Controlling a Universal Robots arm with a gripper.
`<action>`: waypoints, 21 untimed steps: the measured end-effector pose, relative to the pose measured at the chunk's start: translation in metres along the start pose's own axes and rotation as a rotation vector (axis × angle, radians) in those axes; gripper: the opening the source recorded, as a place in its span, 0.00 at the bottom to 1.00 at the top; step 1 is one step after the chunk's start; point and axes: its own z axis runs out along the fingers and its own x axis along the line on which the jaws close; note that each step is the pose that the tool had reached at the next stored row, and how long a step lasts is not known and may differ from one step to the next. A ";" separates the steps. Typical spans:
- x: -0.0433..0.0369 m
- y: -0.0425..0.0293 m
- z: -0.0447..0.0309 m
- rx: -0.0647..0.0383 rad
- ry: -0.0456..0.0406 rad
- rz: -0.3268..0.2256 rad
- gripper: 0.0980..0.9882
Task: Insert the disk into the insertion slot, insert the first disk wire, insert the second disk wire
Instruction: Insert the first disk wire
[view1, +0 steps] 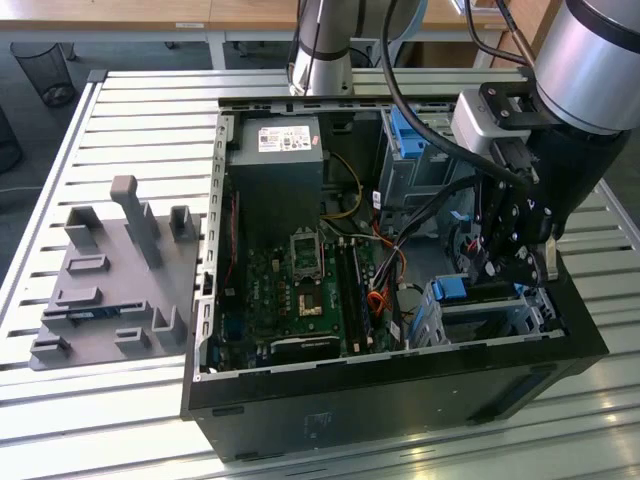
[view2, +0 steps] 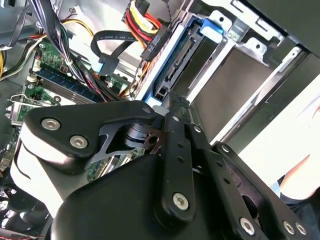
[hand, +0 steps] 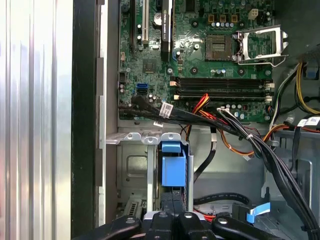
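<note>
The tool (hand: 173, 202), its fingers pressed together, sits right at the end of the disk (hand: 173, 169), which stands edgewise inside the insertion slot (hand: 131, 138). Beyond the insertion slot run black cables (hand: 200, 117), then the motherboard (hand: 200, 55).

The bench (view1: 130, 110) is made of pale metal slats that shine in bright, even light. Beyond its far edge, wooden desks (view1: 120, 12) stand on a dark grey floor (view1: 130, 55). A black mesh wastebasket (view1: 45, 72) stands near the bench's far corner, at the exterior view's left.
</note>
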 end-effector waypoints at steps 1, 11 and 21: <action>0.0001 0.0000 -0.0003 0.000 0.0001 0.000 0.01; -0.0016 -0.0005 -0.0132 0.000 -0.0001 0.003 0.01; -0.0090 -0.0141 -0.0154 0.000 -0.0026 0.004 0.01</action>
